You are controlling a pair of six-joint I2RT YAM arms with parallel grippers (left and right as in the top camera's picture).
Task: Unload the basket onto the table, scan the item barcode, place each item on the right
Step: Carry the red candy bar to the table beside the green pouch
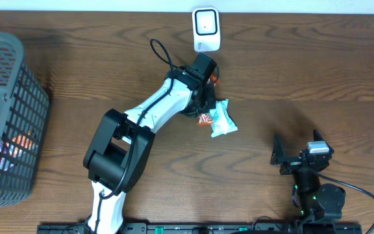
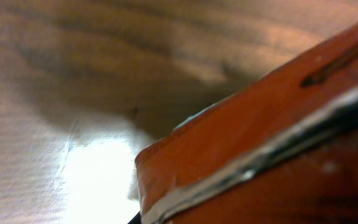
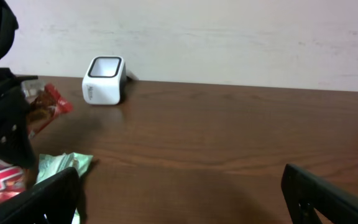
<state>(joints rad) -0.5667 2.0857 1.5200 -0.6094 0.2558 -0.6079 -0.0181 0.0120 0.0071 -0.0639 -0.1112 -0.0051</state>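
**Red packet pinched near scanner**

Pinching a red packet point(image 3: 47, 106) in the fully closed left gripper point(image 1: 209, 75), clear of the table point(image 1: 304, 71), just in front of the scanner point(image 1: 206, 29). Noting glossy orange-red film up close in the left wrist view, with a silvery seam running along one edge; crinkled and flat. Noting the scanner as a white, smooth, rounded box with a dark-framed window. Logging two more packets lying just beside the arm, touching: a red-and-white one point(image 1: 204, 119) and a pale-green one point(image 1: 223, 119). Holding the right gripper point(image 3: 180, 180) wide open and empty, low over dark wood grain. Noting a dark mesh basket point(image 1: 34, 110) at the far left.
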